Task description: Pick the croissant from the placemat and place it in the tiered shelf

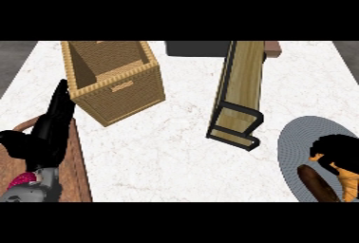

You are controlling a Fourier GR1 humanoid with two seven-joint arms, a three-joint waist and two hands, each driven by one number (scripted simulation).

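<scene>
Your right hand sits at the lower right, bent down over the grey placemat, its black fingers curled round the golden croissant, which is still on that mat. Just beside the croissant on the mat lies one dark brown, sausage-shaped item. Your left hand is at the left edge with its fingers stretched straight up the view, released and holding nothing, above a wooden board. Between the two hands stands one tiered shelf of pale wood in a black frame, well apart from the croissant. You have one woven basket to its left, on the white marble counter.
</scene>
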